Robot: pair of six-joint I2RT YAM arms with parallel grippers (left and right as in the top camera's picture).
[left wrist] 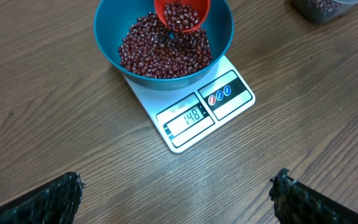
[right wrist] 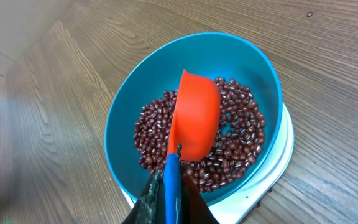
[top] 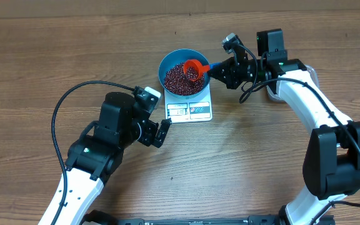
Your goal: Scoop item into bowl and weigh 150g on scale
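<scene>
While the scale [left wrist: 194,118] appears to read 148, just short of the target, the scoop [left wrist: 180,14] is held over the beans [left wrist: 166,53] in the bowl [left wrist: 104,37] with a further load in it, and overshoot is judged the main risk: were the scoop tipped further in one go, far more than the few beans wanted would be dropped and the reading carried past the mark. A false figure could also be produced if the scoop's lip were pressed on the pile or the rim, since the bowl is set on the scale and any push would be weighed. Beans could be scattered onto the table if the scoop were swung out while loaded, as it is seen tilted, mouth toward the pile. The scoop's blue handle is pinched in the closed right gripper [right wrist: 168,193], fingers clamped tight on the thin stem. The right arm is stretched in from the right side of the table, elbow bent and wrist brought beside the bowl, so that the scoop is reached over the rim from the right. The left gripper [top: 160,132] is spread wide and holds nothing; it is held raised just beside the scale's near-left corner, aimed at the display, with the left arm folded back toward the table's near edge. A tub [left wrist: 321,7] of beans is glimpsed well apart, beyond the scale.
</scene>
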